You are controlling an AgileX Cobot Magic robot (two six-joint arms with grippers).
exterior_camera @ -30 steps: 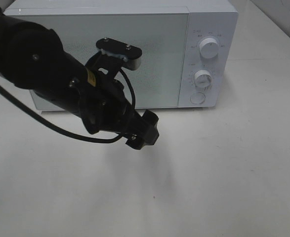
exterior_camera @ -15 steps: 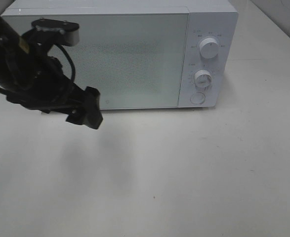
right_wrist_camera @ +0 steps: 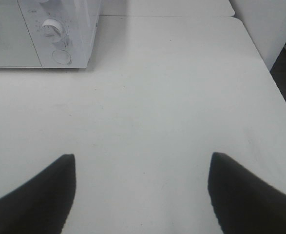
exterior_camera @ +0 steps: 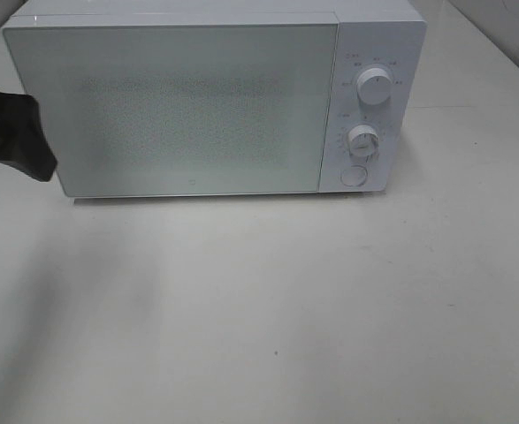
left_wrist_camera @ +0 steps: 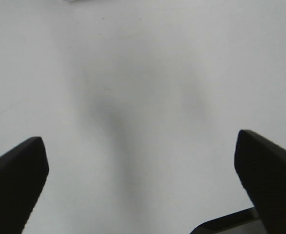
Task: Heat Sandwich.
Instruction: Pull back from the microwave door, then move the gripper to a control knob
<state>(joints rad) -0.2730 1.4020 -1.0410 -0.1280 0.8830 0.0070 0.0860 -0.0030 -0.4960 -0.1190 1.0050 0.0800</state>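
One white microwave (exterior_camera: 215, 97), shut, is seen in the high view at the far side of the counter (exterior_camera: 330, 309). An upper knob (exterior_camera: 376, 87), a lower knob (exterior_camera: 363, 140) and a round button (exterior_camera: 354, 176) are set on its right panel. The left tool (exterior_camera: 25, 141) is seen at the left edge, just before the microwave's left end.

In the left wrist view its fingers (left_wrist_camera: 16, 180) are spread wide above the counter, with nothing held.

In the right wrist view the right tool (right_wrist_camera: 143, 157) is likewise spread and empty; the lower knob and button are seen beyond it.

Where the sandwich lies cannot be told.
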